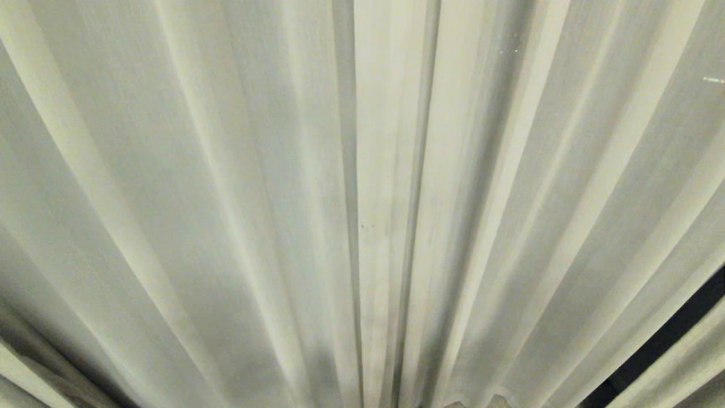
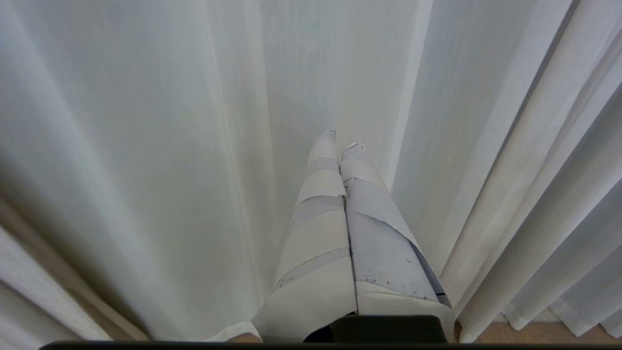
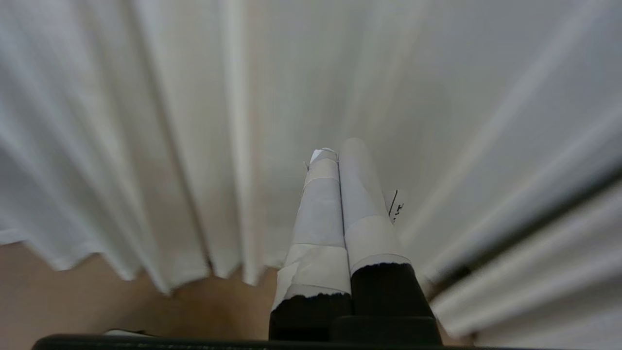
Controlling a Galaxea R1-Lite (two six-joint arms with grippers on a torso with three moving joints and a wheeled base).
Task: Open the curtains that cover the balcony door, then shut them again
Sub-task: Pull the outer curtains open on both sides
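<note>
In front of me there is almost nothing but fabric: the curtains (image 1: 226, 198) fill the head view from edge to edge, drawn fully across, so whatever lies behind them is covered. The one break is a narrow dark gap (image 1: 662, 340) low on my right, where two folds part; I cannot tell what shows through it. Neither of my arms appears in the head view.

On my left side, the wooden floor (image 2: 534, 333) shows as a thin strip under the hem. My left gripper (image 2: 342, 141) points straight at the cloth, its two tape-wrapped fingers (image 2: 320, 194) pressed together with nothing between them. The tips lie close to a pleat; whether they touch it I cannot tell.

On my right side, more bare floor (image 3: 97, 301) shows under the wavy hem. My right gripper (image 3: 337, 148) also points toward the curtains, low near the hem, its taped fingers (image 3: 320, 209) pressed flat against each other and pinching nothing. A dark slit between folds runs just beside it.

The curtains are cream-white woven cloth, hanging in soft vertical pleats. In the head view a straight hemmed edge (image 1: 396, 170) runs down the middle, where the two panels meet and overlap.
</note>
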